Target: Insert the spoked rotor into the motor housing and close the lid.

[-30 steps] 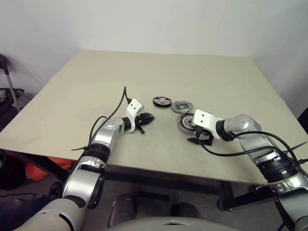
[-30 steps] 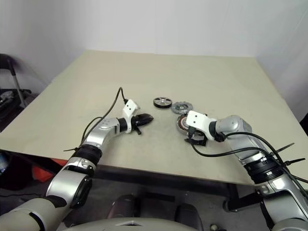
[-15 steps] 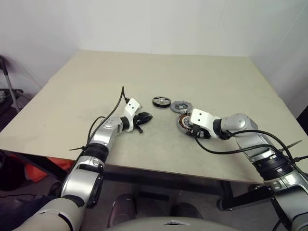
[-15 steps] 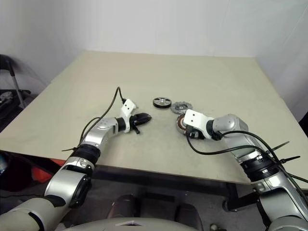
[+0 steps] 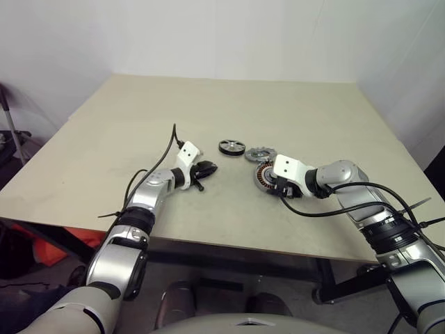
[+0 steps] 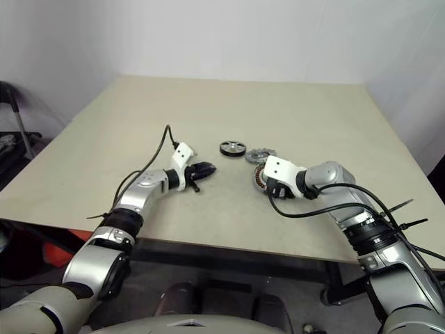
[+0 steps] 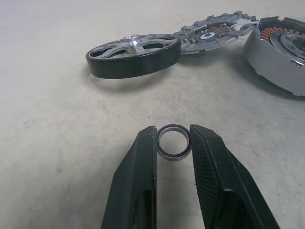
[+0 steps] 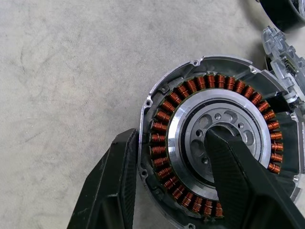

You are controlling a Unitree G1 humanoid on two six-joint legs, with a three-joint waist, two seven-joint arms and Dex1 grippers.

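- Right gripper (image 8: 171, 179) is straddling the wall of the motor housing (image 8: 219, 143): one black finger sits against the outside of the rim, the other is down in the central hub, so the ring of copper windings lies between them.
- Left gripper (image 7: 174, 143) is pressed together on a tiny thin ring (image 7: 174, 141), held upright between the fingertips just above the table (image 5: 292, 104).
- Spoked rotor (image 7: 135, 52) lies flat on the table just ahead of the left gripper, not touching it.
- Lid (image 7: 214, 34), the grey notched one, lies right beside the rotor, and its far edge looks like it's propped on the housing rim, though I can't really tell from this angle.
- From the head view all three parts sit in a tight cluster near the table's middle: rotor (image 5: 231, 147), lid (image 5: 258, 153), housing (image 5: 267, 178) nearest the robot.
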